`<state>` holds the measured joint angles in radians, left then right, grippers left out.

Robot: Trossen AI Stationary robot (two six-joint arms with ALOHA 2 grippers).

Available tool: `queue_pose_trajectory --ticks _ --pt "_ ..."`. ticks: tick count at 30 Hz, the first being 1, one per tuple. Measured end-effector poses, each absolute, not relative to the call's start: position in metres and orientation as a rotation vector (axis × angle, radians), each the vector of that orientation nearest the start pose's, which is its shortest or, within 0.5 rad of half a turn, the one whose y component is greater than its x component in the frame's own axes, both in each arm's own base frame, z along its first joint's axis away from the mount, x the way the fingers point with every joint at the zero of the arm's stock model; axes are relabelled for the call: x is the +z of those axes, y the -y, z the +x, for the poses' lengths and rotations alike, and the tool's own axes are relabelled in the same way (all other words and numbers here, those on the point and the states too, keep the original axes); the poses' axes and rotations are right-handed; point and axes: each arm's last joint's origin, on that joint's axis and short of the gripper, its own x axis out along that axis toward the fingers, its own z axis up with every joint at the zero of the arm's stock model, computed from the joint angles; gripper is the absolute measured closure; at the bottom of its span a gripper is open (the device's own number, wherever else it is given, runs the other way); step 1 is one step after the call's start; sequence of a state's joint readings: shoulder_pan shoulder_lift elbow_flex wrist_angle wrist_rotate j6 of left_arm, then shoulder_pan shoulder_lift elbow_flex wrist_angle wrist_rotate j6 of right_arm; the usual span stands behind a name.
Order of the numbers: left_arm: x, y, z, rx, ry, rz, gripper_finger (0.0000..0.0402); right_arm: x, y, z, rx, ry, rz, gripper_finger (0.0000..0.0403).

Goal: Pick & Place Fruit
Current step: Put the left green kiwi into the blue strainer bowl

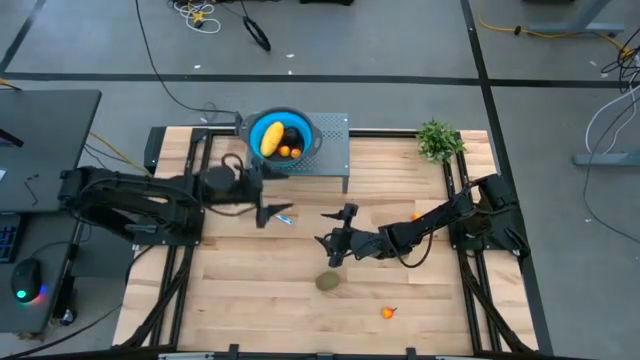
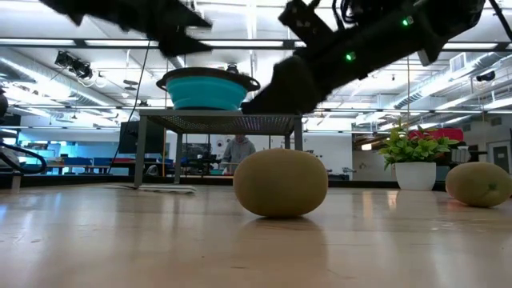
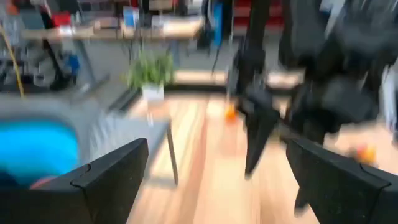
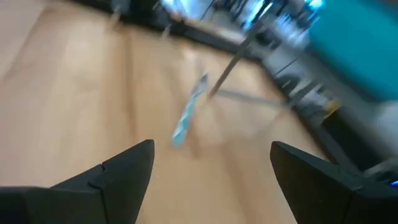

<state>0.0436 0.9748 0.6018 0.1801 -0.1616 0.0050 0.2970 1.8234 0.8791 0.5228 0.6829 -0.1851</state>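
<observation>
Step in hand (judged): pick the next fruit off the surface and place it in the bowl.

**Layout.** Blue bowl (image 1: pixel 281 134) sits on a small grey stand (image 1: pixel 335 150) at the far edge of the surface, left of centre. It holds a yellow fruit (image 1: pixel 271 138), a dark ball (image 1: pixel 292 135) and small orange pieces (image 1: pixel 289 152). One olive-brown fruit (image 1: pixel 328 282) lies toward the near edge, about mid-width, well clear of everything. A tiny orange piece (image 1: pixel 388 312) lies nearer the near edge, to its right. A second orange piece (image 1: pixel 415 216) shows beside the right arm. The low view shows another olive-brown fruit (image 2: pixel 478 183); its spot on the surface cannot be told from above.

**Grippers.** Right gripper (image 1: pixel 333 247) hovers just beyond the olive-brown fruit on the far side, fingers (image 4: pixel 112 171) spread wide, holding nothing. Left gripper (image 1: pixel 262 205) hangs by the stand's near left side, fingers (image 3: pixel 106 171) released, empty.

**Procedure (recomm.).**
1. Use right gripper; it is nearest the olive-brown fruit.
2. Centre over the fruit before descending; the oval likely rolls if nudged off-axis.
3. Close across the narrow width, approx. at mid-height.
4. Lift clear above the bowl rim before moving in.
5. Keep clear of the blue-handled knife (image 1: pixel 285 217) and the left arm near the stand.
6. Release low inside the bowl to avoid bounce-out.
</observation>
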Motion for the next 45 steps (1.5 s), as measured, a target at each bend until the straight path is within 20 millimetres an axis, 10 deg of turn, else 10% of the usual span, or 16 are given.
queue_pose_trajectory --ticks 16,25,34,45 --pt "0.21 0.016 0.209 0.065 -0.08 -0.047 0.001 0.204 -0.097 0.301 0.097 -0.664 -0.08 0.0071" --pt "0.183 0.031 0.234 -0.018 -0.071 -0.038 0.001 0.187 -0.104 0.276 0.089 -0.953 -0.032 0.0071" --pt "0.162 0.052 0.254 -0.061 -0.104 -0.011 0.001 0.192 -0.131 0.288 0.215 -0.626 -0.039 0.0071" --pt "0.147 0.063 0.255 0.036 -0.162 -0.066 0.001 0.147 -0.145 0.31 0.214 -0.547 -0.058 0.0071"
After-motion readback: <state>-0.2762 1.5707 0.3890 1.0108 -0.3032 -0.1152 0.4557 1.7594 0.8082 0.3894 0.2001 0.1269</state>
